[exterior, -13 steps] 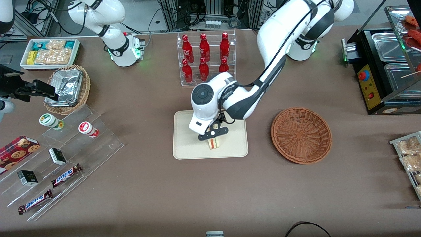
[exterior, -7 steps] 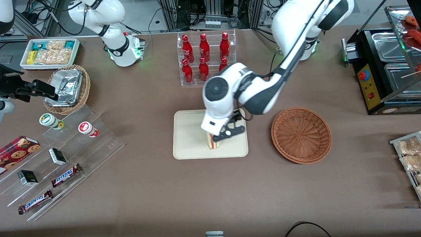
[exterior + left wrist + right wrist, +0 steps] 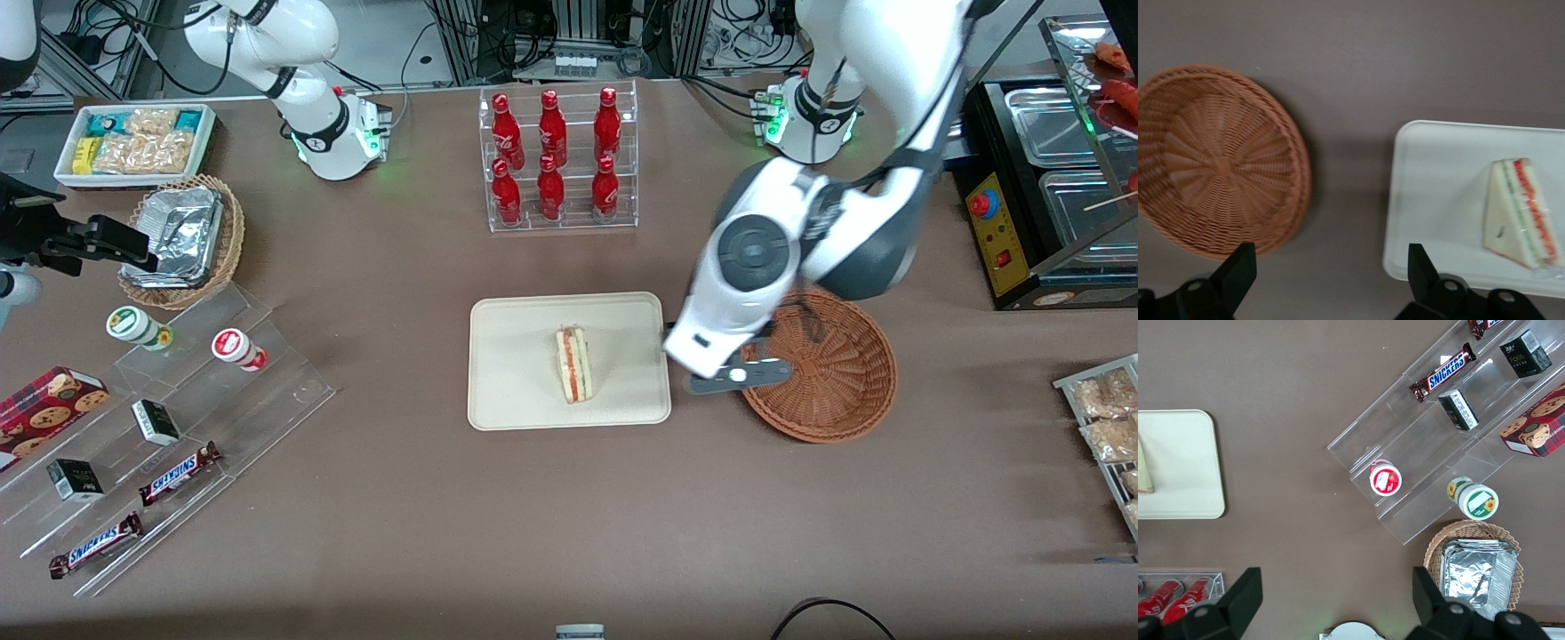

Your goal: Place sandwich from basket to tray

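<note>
We see the sandwich lying on the tray, its long axis running toward and away from the front camera, the narrow tip pointing away from that camera and the orange-red and green filling edge showing along its length. Our gripper hangs above the table between the tray and the basket, over the basket's rim, fingers spread wide and holding nothing.
</note>
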